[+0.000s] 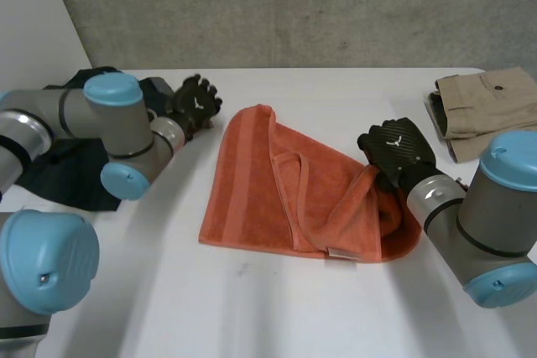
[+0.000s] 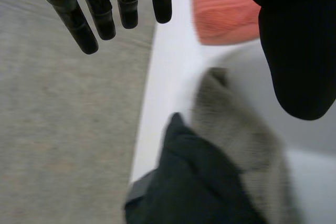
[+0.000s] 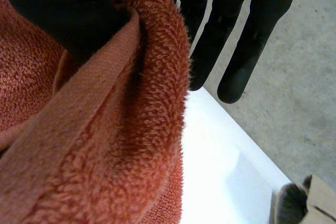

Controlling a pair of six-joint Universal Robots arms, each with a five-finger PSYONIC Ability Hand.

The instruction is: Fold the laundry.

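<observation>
Centre frame: orange towel point(image 1: 252, 182) on bench point(image 1: 277, 308), half folded, rumpled. right robot hand point(image 1: 398, 150) pinches its raised right edge under thumb. left robot hand point(image 1: 195, 105) upper left, fingers straight, empty. Best: carry edge across low, square up, left pins far side.

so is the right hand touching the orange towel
Touching. The right wrist view shows the edge of the orange towel pinched between the thumb and fingers of the right hand.
</observation>
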